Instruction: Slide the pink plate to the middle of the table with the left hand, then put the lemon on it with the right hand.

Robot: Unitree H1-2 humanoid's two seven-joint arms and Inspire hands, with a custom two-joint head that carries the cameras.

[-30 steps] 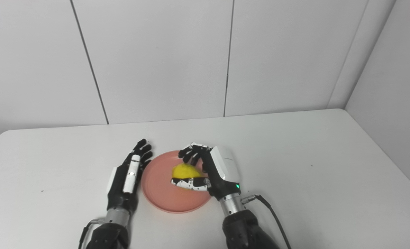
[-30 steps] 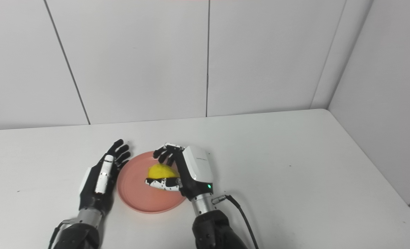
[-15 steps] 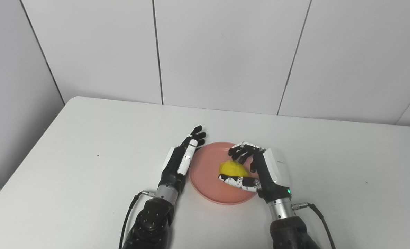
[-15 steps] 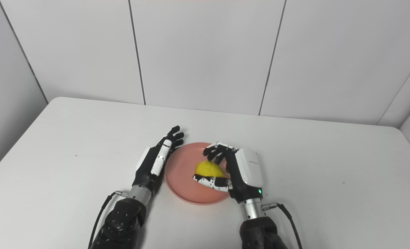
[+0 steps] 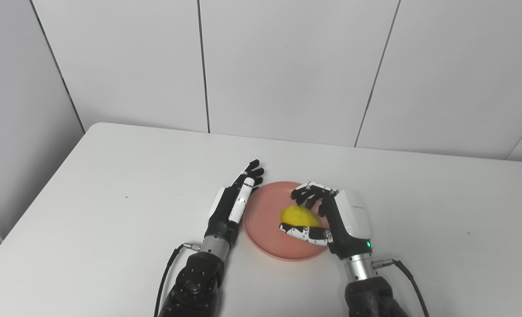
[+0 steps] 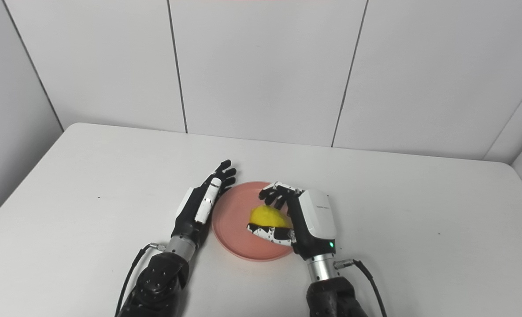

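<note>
The pink plate (image 5: 264,235) lies on the white table (image 5: 111,198), near the middle and close to me. The yellow lemon (image 5: 298,216) rests on the plate's right half. My right hand (image 5: 336,216) is curled around the lemon, with the fingers over its far side and the thumb along its near side. The left hand (image 5: 232,204) lies open and flat on the table, its fingers stretched along the plate's left rim, touching it or nearly so.
White wall panels rise behind the table's far edge. A black cable (image 5: 404,269) trails from my right wrist and another cable (image 5: 166,275) from my left wrist. The table's left edge (image 5: 31,207) runs diagonally toward me.
The camera has swung, so the whole picture shifted right since a second ago. Relative to the plate, both hands and the lemon stay where they were.
</note>
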